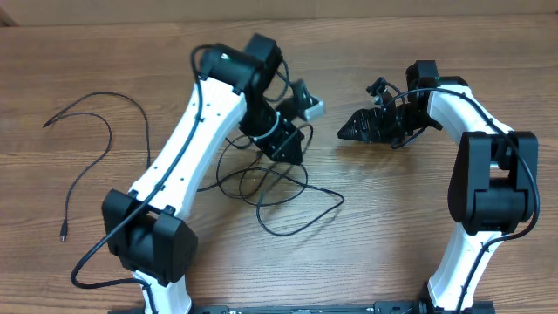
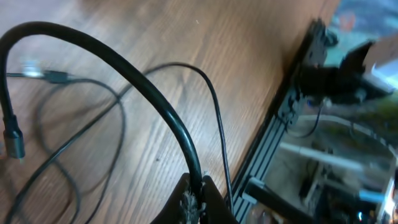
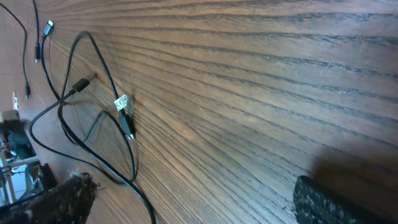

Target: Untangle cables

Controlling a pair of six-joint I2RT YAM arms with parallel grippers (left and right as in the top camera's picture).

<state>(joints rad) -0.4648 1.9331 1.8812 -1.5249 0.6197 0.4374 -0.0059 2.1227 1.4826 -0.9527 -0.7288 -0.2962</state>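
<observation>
The cables (image 1: pixel 277 194) lie as a loose tangle of thin black loops on the wooden table, just below my left gripper (image 1: pixel 288 144). That gripper (image 2: pixel 198 184) is shut on one black cable (image 2: pixel 149 93), which arches up and left to a plug end (image 2: pixel 13 140). A separate thin cable (image 1: pixel 98 139) lies apart at the far left. My right gripper (image 1: pixel 345 133) hovers to the right of the tangle, open and holding nothing. In the right wrist view its fingers (image 3: pixel 59 199) stand wide apart over bare wood, with cable loops (image 3: pixel 93 134) and a white-tagged plug (image 3: pixel 122 103) to the left.
A black rail (image 2: pixel 281 115) runs along the table's edge in the left wrist view. The left arm's white link (image 1: pixel 187 148) lies between the tangle and the separate cable. Bare wood lies between the two grippers.
</observation>
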